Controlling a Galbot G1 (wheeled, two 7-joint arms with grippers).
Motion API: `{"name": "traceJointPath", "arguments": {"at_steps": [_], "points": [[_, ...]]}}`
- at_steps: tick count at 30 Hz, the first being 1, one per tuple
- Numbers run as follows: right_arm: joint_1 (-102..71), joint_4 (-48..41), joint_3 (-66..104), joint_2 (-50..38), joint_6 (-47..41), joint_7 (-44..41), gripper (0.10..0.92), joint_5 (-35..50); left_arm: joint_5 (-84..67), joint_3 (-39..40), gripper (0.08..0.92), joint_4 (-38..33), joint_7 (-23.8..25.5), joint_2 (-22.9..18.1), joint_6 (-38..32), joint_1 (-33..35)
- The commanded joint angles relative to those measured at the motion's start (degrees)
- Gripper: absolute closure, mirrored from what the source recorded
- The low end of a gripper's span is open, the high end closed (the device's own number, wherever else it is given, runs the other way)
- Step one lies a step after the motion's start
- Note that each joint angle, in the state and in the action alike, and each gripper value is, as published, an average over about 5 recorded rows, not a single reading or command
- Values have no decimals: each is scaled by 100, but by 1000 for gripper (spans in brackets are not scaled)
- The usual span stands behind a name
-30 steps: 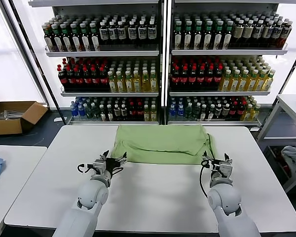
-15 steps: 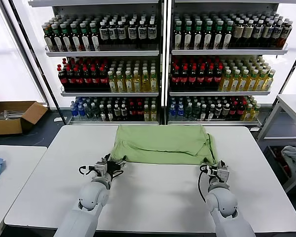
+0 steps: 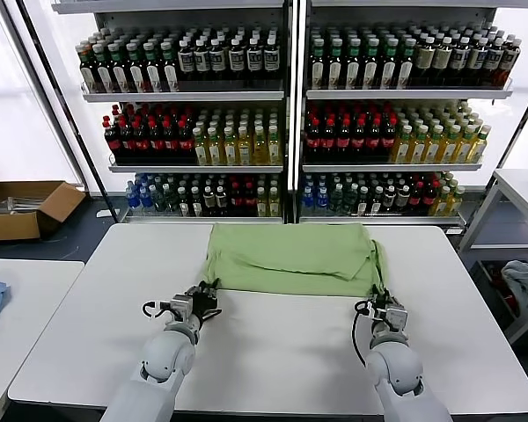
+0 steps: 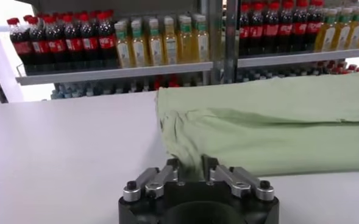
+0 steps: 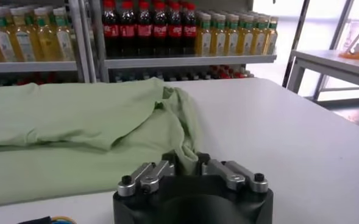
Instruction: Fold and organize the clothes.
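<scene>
Head view: polo shirt (image 3: 290, 258) lies in the frame's middle on the white counter (image 3: 273, 352); left tool (image 3: 204, 297) and right tool (image 3: 383, 303) close on its near corners, so a fold away looks next, with bare counter below

Left wrist view: jaws closing on the hem (image 4: 194, 159)

Right wrist view: jaws clamp a corner (image 5: 188, 155), counter edge near at right

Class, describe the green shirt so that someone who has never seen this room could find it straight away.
Before the bottle shelves stands a white table. The green shirt lies along its far edge, with the left pincer and right pincer closing on its near corners. It is the only cloth on that table.
</scene>
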Motion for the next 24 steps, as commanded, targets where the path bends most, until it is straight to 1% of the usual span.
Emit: {"name": "traceJointPath", "arguments": {"at_steps": [1, 3, 5, 10, 14, 19, 24], "points": [[-235, 517, 9, 5, -4, -3, 898, -65, 86, -32, 807, -249, -15, 32, -70, 95], [-343, 716, 11, 4, -16, -1, 898, -90, 130, -50, 864, -410, -18, 63, -97, 149], [-465, 935, 16, 1, -27, 7, 898, -126, 162, -67, 900, -598, -24, 100, -108, 230], [-913, 1681, 70, -10, -119, 109, 898, -204, 189, -132, 915, -1415, -65, 318, -105, 707], [-1420, 2240, 109, -26, -182, 227, 898, -264, 160, -248, 915, -2170, -136, 566, -104, 1361], [-2083, 2633, 209, 60, -321, 437, 898, -390, 156, -415, 915, -3085, -192, 762, -126, 2506], [-2668, 2736, 200, 96, -327, 638, 898, -479, 208, -487, 915, -3344, -342, 764, -217, 3334]]}}
